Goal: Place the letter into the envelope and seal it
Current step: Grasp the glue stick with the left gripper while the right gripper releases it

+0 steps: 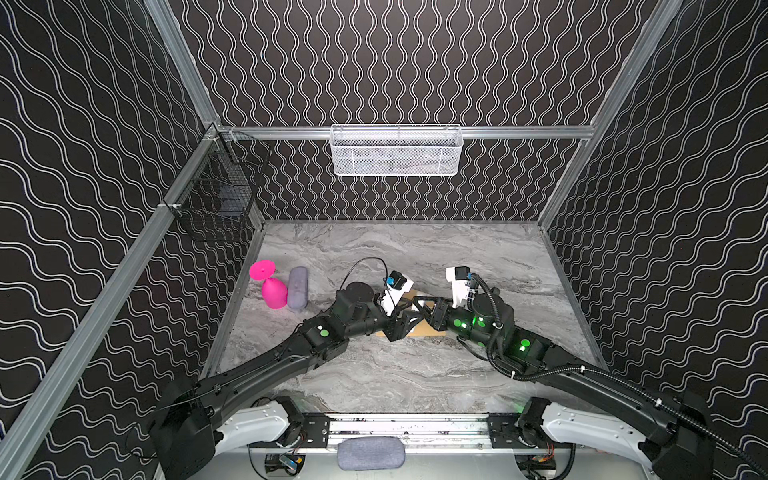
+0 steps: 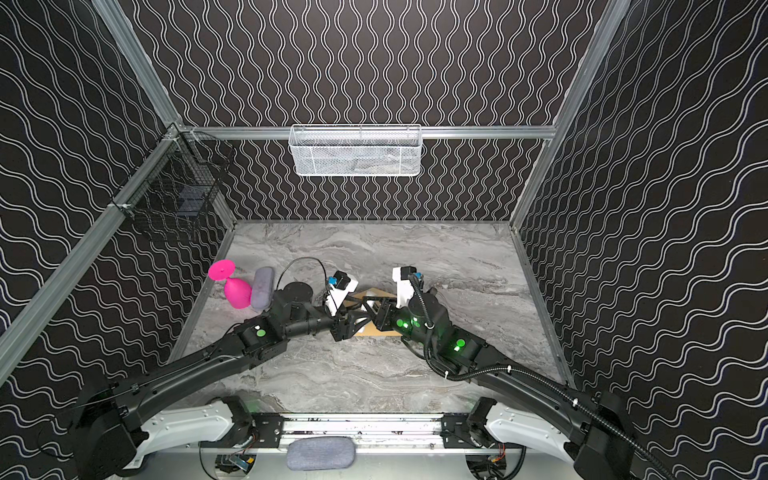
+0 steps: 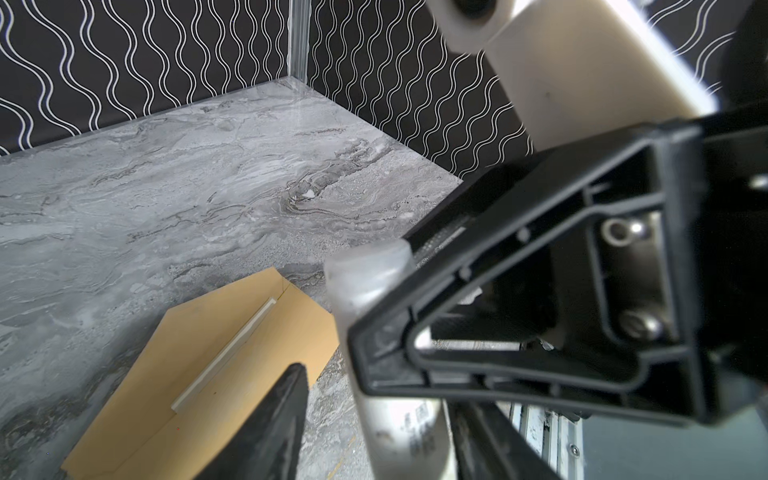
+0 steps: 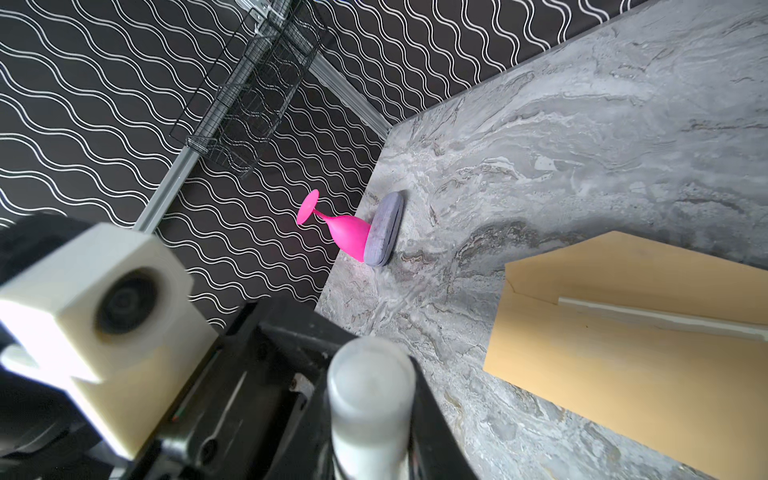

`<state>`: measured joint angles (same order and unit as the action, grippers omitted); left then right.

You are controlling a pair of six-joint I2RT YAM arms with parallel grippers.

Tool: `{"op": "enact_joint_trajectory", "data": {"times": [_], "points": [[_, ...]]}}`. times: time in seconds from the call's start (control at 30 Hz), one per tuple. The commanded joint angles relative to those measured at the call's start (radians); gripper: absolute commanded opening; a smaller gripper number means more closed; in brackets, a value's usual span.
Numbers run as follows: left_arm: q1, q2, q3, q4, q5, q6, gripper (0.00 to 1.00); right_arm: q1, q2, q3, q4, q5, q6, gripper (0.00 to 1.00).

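The brown envelope lies flat mid-table under both grippers, flap open. A pale strip runs along its flap fold. The letter is hidden; I cannot tell whether that strip is its edge. A white tube with print on its side hangs above the table beside the envelope. My right gripper is shut on the tube near its capped end. My left gripper is open around the tube's lower body, with a gap showing at one finger.
A pink goblet and a grey case lie at the left table edge. A black wire basket hangs on the left wall and a white mesh basket on the back rail. A grey pad sits on the front rail.
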<state>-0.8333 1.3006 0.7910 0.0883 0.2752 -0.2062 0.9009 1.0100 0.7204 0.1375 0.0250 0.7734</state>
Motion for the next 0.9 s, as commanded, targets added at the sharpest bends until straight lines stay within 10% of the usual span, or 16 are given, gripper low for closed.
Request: {"op": "enact_joint_trajectory", "data": {"times": [0.0,0.57,0.87], "points": [[0.0,0.004,0.012,0.007,-0.008,0.022,0.56,0.001,-0.01,0.01,0.04,0.013,-0.009,0.14],[0.0,-0.051,0.019,-0.062,-0.065,0.076,0.24,0.009,-0.006,0.01,0.042,-0.025,-0.011,0.2],[0.0,-0.085,0.063,-0.227,-0.092,0.203,0.07,-0.015,-0.054,0.09,-0.192,-0.204,-0.319,0.76]]}}
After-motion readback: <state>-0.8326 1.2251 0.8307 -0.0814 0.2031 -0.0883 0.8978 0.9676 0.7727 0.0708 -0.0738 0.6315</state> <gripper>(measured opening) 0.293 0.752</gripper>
